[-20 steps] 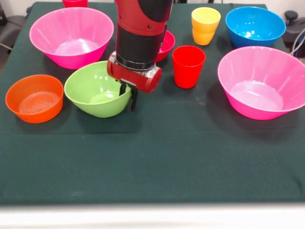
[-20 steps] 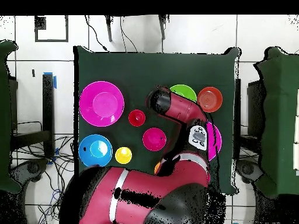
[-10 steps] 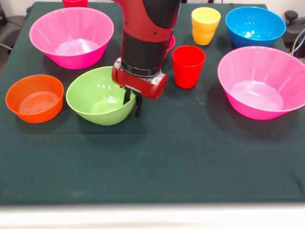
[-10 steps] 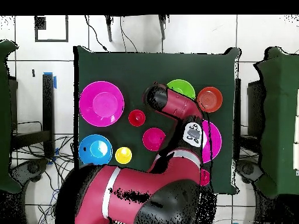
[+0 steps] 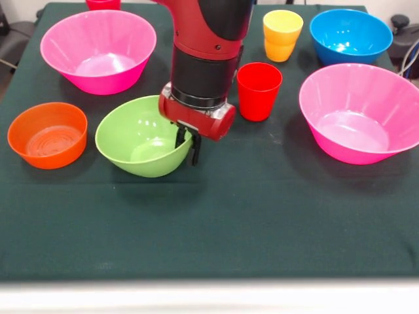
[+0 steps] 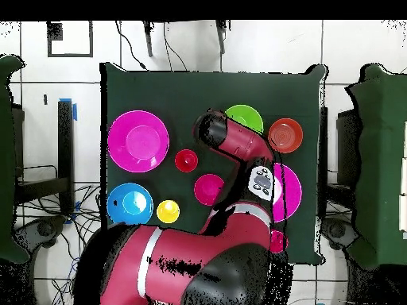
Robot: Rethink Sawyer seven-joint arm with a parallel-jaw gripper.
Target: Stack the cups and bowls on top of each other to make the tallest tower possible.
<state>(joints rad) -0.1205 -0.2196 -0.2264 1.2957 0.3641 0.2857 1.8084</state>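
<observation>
My gripper [image 5: 186, 142] is clamped on the right rim of the green bowl [image 5: 141, 140], which sits tilted beside the orange bowl [image 5: 47, 134]. Visible count: two pink bowls, one blue, two red cups [image 5: 258, 91], one yellow cup [image 5: 282, 34].

i see a lime-green bowl [image 5: 141, 140], orange bowl [image 5: 47, 134], red cup [image 5: 258, 90], yellow cup [image 5: 282, 34], blue bowl [image 5: 350, 36], dark green tabletop [image 5: 262, 209].
</observation>
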